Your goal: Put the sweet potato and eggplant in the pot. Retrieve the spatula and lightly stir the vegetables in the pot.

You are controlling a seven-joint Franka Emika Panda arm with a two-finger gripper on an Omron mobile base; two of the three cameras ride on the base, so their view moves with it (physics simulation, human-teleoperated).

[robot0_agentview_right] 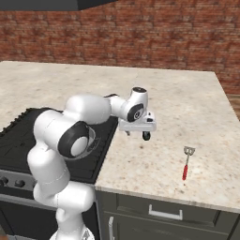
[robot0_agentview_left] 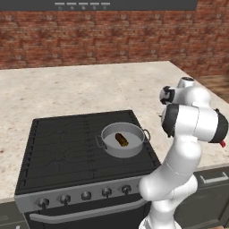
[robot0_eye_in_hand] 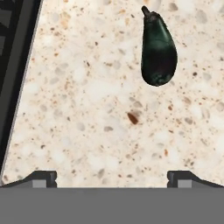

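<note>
The grey pot (robot0_agentview_left: 131, 150) stands on the stove's right front burner, and the orange-brown sweet potato (robot0_agentview_left: 121, 139) lies inside it. The dark eggplant (robot0_eye_in_hand: 158, 49) rests on the speckled counter right of the stove, its stem pointing away in the hand view. My gripper (robot0_eye_in_hand: 111, 178) hovers over the counter a little short of the eggplant, open, with nothing between its fingertips. In the right base view the gripper (robot0_agentview_right: 138, 135) points down just past the stove's right edge. The red-handled spatula (robot0_agentview_right: 186, 164) lies on the counter further right, near the front edge.
The black stove (robot0_agentview_left: 67, 147) has a row of knobs along its front. Its edge (robot0_eye_in_hand: 13, 65) runs along the left of the hand view. A brick wall closes the back of the wide counter (robot0_agentview_right: 178, 103).
</note>
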